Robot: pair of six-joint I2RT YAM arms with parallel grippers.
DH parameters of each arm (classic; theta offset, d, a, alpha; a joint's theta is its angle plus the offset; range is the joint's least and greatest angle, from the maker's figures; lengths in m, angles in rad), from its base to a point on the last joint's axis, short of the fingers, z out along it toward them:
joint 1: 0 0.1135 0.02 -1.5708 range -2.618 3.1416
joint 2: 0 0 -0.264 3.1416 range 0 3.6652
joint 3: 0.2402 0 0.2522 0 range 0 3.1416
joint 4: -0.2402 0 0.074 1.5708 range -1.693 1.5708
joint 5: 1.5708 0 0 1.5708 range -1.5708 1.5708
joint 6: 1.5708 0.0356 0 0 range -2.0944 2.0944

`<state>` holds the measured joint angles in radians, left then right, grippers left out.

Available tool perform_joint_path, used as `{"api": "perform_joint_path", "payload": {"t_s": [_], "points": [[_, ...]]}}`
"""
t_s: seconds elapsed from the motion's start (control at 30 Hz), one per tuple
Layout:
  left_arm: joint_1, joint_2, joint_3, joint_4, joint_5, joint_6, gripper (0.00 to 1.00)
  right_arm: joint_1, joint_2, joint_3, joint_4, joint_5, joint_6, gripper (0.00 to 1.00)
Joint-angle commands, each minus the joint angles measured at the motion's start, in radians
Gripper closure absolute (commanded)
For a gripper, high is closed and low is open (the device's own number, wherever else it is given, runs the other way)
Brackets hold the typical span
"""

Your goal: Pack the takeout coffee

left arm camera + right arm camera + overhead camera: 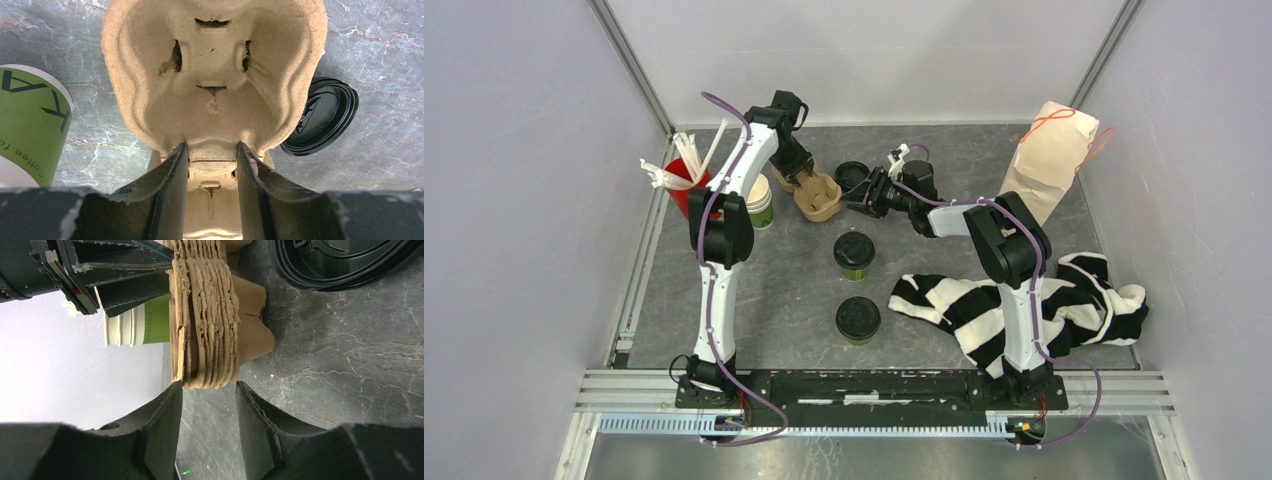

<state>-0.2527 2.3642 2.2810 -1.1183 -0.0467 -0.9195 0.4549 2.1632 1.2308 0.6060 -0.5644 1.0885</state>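
Two cups lie far from left gripper clamping carrier; right gripper half-open.

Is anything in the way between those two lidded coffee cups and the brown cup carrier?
Nothing lies on the table between the carrier stack and the lidded cup closest to it. Both grippers crowd the stack, though: the left gripper clamps its middle ridge, and the right gripper sits open at its edge.

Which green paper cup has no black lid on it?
The green paper cup beside the red cup with white straws: its cream rim is open. Both others, the far mid-table cup and the near mid-table cup, wear black lids.
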Motion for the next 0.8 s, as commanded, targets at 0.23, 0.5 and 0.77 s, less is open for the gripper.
{"api": "perform_joint_path", "payload": {"t_s": [0.23,0.5,0.77], "points": [[0.001,0.017,0.014,0.005,0.021,-0.017,0.98,-0.003,0.022,0.021,0.06,-0.009,0.013,0.51],[0.001,0.016,0.009,0.007,0.027,-0.021,0.98,0.001,0.042,0.066,0.071,-0.02,0.03,0.51],[0.001,0.013,0.002,0.006,0.028,-0.02,0.98,0.005,0.036,0.062,0.161,-0.03,0.109,0.5]]}}
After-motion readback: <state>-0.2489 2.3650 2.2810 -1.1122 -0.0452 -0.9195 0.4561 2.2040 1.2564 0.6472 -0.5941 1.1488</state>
